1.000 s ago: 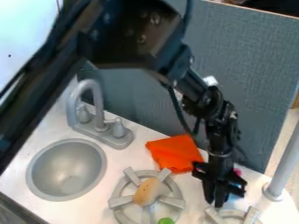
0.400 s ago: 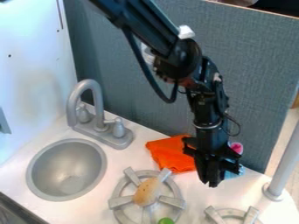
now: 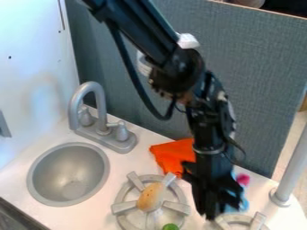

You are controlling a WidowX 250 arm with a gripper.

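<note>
Two stove burners lie on your worktop [image 3: 90, 218], the left one [image 3: 124, 207] bearing one tan, oblong piece [image 3: 150, 196], and one green round thing [image 3: 170, 227] showing at that burner's near side, by the bottom edge of the view. You have one sink bowl [image 3: 69, 173] at the left and one faucet [image 3: 100, 101] behind it, with two handles. One orange cloth [image 3: 173, 153] lies by the grey partition [image 3: 264, 85], partly hidden by your arm. One blue thing [image 3: 244, 205] and one pink thing [image 3: 243, 179] show just beside the arm's lower end, on its right in the view, the pink one farther back. One grey pole [image 3: 292, 164] stands at the right edge. Your single arm comes in from the top edge, slants down to the right, bends at a joint and drops almost straight, with one cable looping on its left. Its end effector [image 3: 210, 214] points down between the two burners, nearest the right one [image 3: 259, 221]; you cannot tell from here whether it is clenched, released or grasping anything, nor whether it touches that burner.
</note>
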